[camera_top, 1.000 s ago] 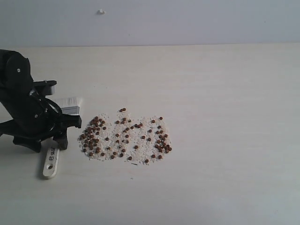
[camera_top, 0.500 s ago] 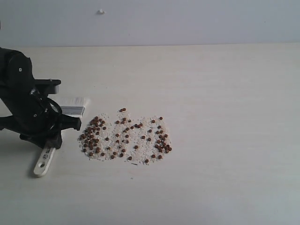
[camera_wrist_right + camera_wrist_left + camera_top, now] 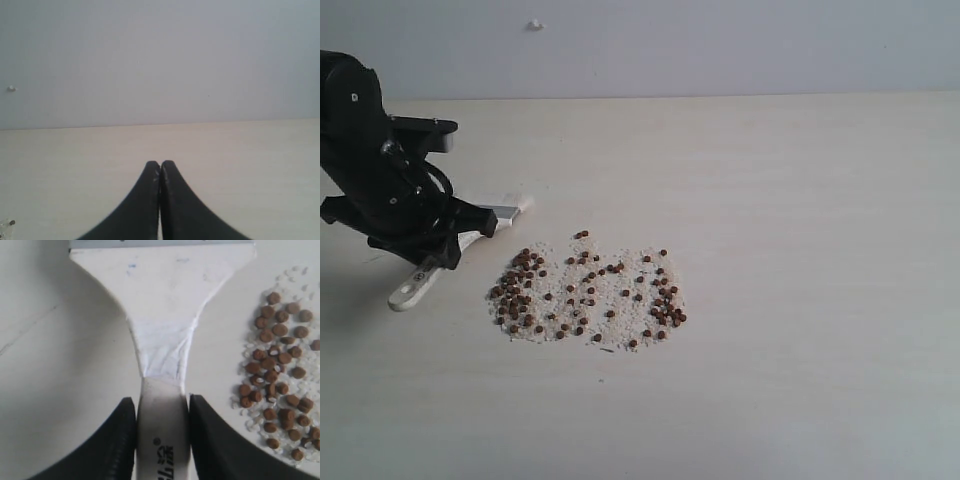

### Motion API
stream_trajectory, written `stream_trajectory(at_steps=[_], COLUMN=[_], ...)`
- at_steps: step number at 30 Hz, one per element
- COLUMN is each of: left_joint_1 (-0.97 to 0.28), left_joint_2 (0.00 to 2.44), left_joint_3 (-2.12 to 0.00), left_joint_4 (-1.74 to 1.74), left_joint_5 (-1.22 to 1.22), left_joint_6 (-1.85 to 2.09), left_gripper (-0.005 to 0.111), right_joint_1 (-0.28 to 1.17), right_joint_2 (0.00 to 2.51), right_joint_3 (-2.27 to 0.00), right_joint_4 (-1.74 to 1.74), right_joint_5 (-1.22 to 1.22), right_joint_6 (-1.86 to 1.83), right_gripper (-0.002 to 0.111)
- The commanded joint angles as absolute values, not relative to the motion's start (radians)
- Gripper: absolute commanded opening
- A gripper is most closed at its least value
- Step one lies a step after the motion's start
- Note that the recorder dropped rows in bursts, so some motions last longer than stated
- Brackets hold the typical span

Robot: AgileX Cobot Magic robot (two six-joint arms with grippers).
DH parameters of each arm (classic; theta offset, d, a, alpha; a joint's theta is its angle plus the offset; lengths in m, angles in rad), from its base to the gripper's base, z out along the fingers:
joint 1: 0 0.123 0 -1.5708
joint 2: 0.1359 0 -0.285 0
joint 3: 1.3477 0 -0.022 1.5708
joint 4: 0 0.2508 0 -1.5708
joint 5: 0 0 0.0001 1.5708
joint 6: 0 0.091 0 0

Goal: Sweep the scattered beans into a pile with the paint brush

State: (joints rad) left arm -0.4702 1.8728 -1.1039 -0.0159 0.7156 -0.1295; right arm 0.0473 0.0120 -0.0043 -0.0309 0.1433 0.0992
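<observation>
Reddish-brown beans (image 3: 585,290) mixed with pale crumbs lie spread in a wide patch on the table's middle left. My left gripper (image 3: 445,235) is shut on the paint brush (image 3: 420,282) by its pale handle, just left of the patch. The handle end with its hole points down-left and the bristle end (image 3: 515,208) points up-right, lifted off the table. In the left wrist view both fingers press the paint brush handle (image 3: 162,435), with beans (image 3: 280,375) off to one side. My right gripper (image 3: 160,167) is shut with nothing in it; it is out of the exterior view.
The pale wooden table (image 3: 800,250) runs back to a grey wall (image 3: 720,45) with a small white speck (image 3: 535,24) on it.
The left gripper has lifted and turned the brush: the handle has swung from pointing down to pointing down-left, and the bristle end has risen and moved right.
</observation>
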Motion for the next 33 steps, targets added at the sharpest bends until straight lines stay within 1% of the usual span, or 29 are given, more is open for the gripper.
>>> stream_trajectory(at_steps=[1,9,19,22,24,28,33], left_joint_1=[-0.476,-0.476,-0.476,-0.476,-0.476,-0.476,-0.476], left_joint_2=[1.861,1.861,1.861,1.861,1.861,1.861,1.861], left_joint_3=[-1.122,-1.186,-1.294,-1.33,-1.351,-1.377,-1.402], left_joint_4=[-0.012,-0.012,-0.007,-0.007,0.0,0.0,0.0], left_joint_5=[0.736,0.818,1.05,1.087,1.098,1.119,1.144], left_joint_6=[-0.103,-0.055,0.027,0.05,0.05,0.073,0.074], left_gripper=[0.0,0.0,0.0,0.0,0.0,0.0,0.0], right_joint_1=[0.041,0.041,0.041,0.041,0.041,0.041,0.041], right_joint_2=[0.015,0.015,0.015,0.015,0.015,0.015,0.047], right_joint_3=[0.0,0.0,0.0,0.0,0.0,0.0,0.0], right_joint_4=[-0.032,-0.032,-0.032,-0.032,-0.025,0.072,-0.06], right_joint_5=[0.132,0.132,0.109,0.063,-0.013,-0.099,-0.249], right_joint_6=[0.099,0.099,0.099,0.099,0.103,0.288,0.279], right_gripper=[0.0,0.0,0.0,0.0,0.0,0.0,0.0])
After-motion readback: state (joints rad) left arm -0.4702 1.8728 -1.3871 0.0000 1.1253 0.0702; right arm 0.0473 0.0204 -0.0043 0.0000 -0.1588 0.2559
